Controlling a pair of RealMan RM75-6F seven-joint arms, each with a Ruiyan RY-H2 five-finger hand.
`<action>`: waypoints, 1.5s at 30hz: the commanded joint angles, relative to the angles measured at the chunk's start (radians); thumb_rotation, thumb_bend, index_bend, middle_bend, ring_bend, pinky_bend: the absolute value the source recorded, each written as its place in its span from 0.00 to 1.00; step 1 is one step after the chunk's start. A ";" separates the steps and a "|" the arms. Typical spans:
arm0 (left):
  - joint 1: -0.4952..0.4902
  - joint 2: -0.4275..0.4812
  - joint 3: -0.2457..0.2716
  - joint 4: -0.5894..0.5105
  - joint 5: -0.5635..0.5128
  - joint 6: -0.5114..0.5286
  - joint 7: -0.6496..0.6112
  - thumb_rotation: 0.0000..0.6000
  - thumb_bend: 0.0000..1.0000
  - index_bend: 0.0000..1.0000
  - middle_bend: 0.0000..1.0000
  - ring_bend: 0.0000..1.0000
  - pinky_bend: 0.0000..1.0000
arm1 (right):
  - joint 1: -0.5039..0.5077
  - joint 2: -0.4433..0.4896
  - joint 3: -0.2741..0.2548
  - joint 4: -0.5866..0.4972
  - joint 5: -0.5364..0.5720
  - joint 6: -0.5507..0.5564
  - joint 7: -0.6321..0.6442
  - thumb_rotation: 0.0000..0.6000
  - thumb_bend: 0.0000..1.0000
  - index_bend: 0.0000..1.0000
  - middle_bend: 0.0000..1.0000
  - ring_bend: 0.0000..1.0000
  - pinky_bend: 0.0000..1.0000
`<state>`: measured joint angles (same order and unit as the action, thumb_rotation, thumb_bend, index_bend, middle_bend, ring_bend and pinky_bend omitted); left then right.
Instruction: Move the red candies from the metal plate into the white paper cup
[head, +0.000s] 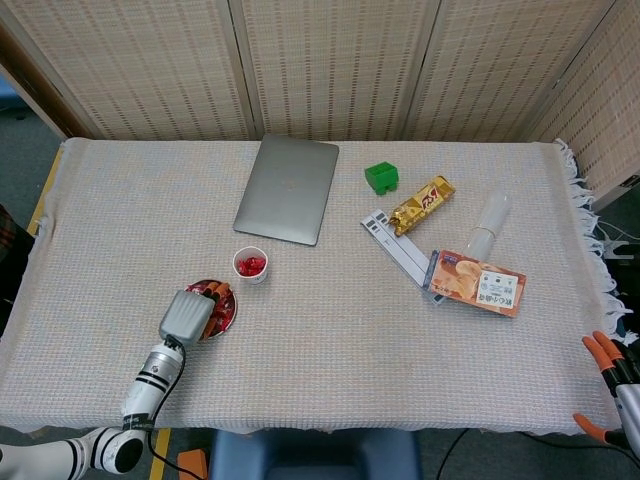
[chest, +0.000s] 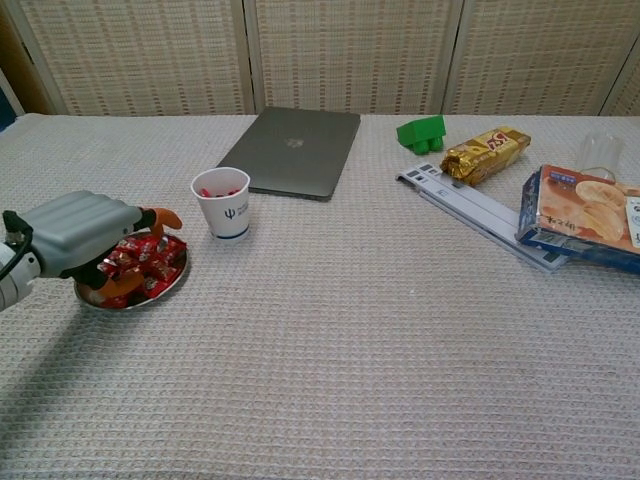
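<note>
Plainly the left hand (chest: 75, 232) sits on the red candies (chest: 148, 262); fingers (chest: 160, 217) curled, grip unclear; pressing the near rim could tip the metal plate (chest: 165, 288); white paper cup (chest: 222, 202) near.

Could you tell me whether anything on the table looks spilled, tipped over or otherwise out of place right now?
Nothing looks spilled: the white paper cup stands upright and the red candies stay on the metal plate. Only the clear bottle lies on its side.
</note>
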<state>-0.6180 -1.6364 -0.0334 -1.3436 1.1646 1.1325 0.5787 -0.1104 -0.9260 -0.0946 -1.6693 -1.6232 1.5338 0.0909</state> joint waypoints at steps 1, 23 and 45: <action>-0.001 -0.022 -0.004 0.026 0.000 0.003 0.042 1.00 0.39 0.16 0.20 0.71 1.00 | 0.000 0.002 -0.001 -0.001 -0.001 -0.001 0.001 1.00 0.06 0.00 0.00 0.00 0.00; 0.002 -0.042 -0.013 0.062 -0.025 -0.039 0.124 1.00 0.39 0.31 0.41 0.71 1.00 | 0.002 0.001 -0.002 -0.007 0.004 -0.008 -0.006 1.00 0.06 0.00 0.00 0.00 0.00; 0.033 -0.063 -0.024 0.109 0.084 0.020 0.015 1.00 0.56 0.74 0.75 0.76 1.00 | 0.005 0.001 -0.001 -0.008 0.010 -0.015 -0.010 1.00 0.06 0.00 0.00 0.00 0.00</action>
<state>-0.5883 -1.7024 -0.0555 -1.2285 1.2423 1.1470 0.6008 -0.1056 -0.9251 -0.0960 -1.6774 -1.6133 1.5189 0.0807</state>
